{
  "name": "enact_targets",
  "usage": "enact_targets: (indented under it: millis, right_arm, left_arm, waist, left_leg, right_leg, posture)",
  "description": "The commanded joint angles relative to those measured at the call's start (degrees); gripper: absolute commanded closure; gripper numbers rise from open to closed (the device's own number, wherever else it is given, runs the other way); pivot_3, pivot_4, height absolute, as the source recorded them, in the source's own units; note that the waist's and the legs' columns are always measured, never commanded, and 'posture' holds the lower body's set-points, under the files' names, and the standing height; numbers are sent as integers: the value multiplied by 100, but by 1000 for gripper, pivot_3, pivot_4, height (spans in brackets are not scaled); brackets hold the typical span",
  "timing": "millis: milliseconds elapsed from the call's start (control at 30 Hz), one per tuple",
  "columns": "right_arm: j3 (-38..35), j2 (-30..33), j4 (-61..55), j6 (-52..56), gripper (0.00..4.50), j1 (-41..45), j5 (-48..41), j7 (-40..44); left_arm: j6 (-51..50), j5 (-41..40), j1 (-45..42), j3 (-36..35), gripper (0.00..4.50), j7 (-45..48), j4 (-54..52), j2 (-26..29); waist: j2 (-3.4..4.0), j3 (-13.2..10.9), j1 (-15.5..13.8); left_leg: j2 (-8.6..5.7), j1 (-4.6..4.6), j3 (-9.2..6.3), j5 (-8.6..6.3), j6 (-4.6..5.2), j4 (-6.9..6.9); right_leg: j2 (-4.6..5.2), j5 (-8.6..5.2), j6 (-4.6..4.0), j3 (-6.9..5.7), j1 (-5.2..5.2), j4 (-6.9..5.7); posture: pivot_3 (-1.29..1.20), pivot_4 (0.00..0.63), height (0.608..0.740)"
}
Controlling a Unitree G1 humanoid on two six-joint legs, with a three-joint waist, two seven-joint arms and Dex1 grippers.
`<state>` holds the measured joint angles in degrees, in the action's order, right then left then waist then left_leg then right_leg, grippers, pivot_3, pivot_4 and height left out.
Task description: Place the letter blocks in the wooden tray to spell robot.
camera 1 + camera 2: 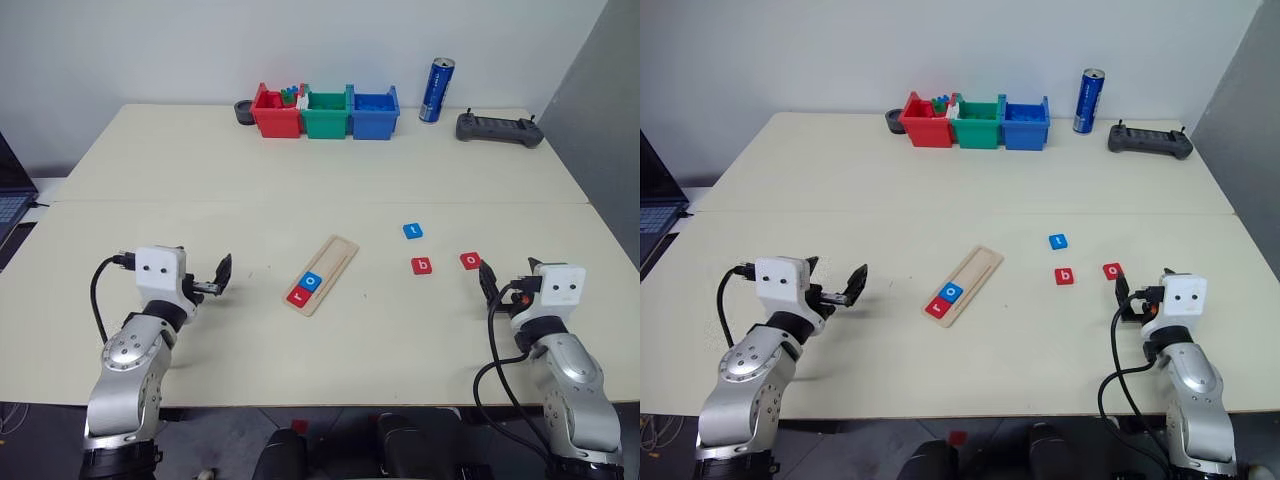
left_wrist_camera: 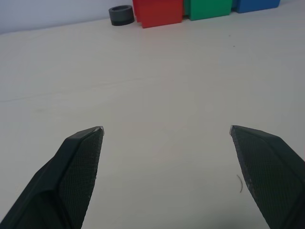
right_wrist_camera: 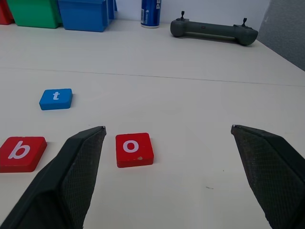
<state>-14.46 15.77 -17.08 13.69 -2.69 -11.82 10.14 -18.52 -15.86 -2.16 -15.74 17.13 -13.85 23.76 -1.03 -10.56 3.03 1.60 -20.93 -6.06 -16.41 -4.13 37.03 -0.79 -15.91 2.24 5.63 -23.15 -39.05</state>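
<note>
Both hands, my left hand (image 1: 222, 272) and right hand (image 3: 167, 143), hover spread wide and empty over the worktop (image 1: 200, 180). I see the wooden tray (image 1: 335, 258) holding the red r (image 1: 297, 295) and blue o (image 1: 312, 281) at its near end. Right of the tray lie the red b (image 1: 422, 265), red o (image 1: 470, 260) and blue t (image 1: 413, 231), loose. Two done, three left, I judge; b next.

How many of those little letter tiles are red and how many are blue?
Red tiles: 3, the r, b and an o.
Blue tiles: 2, an o and the t.
Total: 5.
</note>
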Motion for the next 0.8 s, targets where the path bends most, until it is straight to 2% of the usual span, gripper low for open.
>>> enact_targets:
  millis: [33, 467, 600, 800]
  right_arm:
    - [-33, 47, -60, -48, 21, 66, 26, 4]
    - [4, 46, -30, -63, 21, 22, 40, 68]
    - [4, 48, -49, -64, 21, 15, 49, 89]
    - [47, 90, -120, -144, 21, -141, -14, 330]
  left_arm:
    - [142, -134, -26, -120, 0, 171, -164, 56]
    - [-99, 37, -171, 43, 0, 300, -8, 242]
    - [-98, -324, -166, 67, 0, 686, -139, 203]
    - [-678, -1095, -63, 232, 0, 1298, -610, 260]
  waist:
    - [0, 0, 0]
    - [0, 0, 5]
    - [0, 0, 5]
    - [0, 0, 9]
  left_leg:
    - [0, 0, 0, 0, 0, 0]
    - [0, 0, 0, 0, 0, 0]
    - [0, 0, 0, 0, 0, -1]
    - [0, -1, 0, 0, 0, -1]
  right_leg:
    - [0, 0, 0, 0, 0, 0]
    - [0, 0, 0, 0, 0, 0]
    - [0, 0, 0, 0, 0, 1]
    - [0, 0, 0, 0, 0, 1]
  posture:
    - [0, 150, 740]
    - [0, 150, 740]
    - [0, 150, 740]
    - [0, 150, 740]
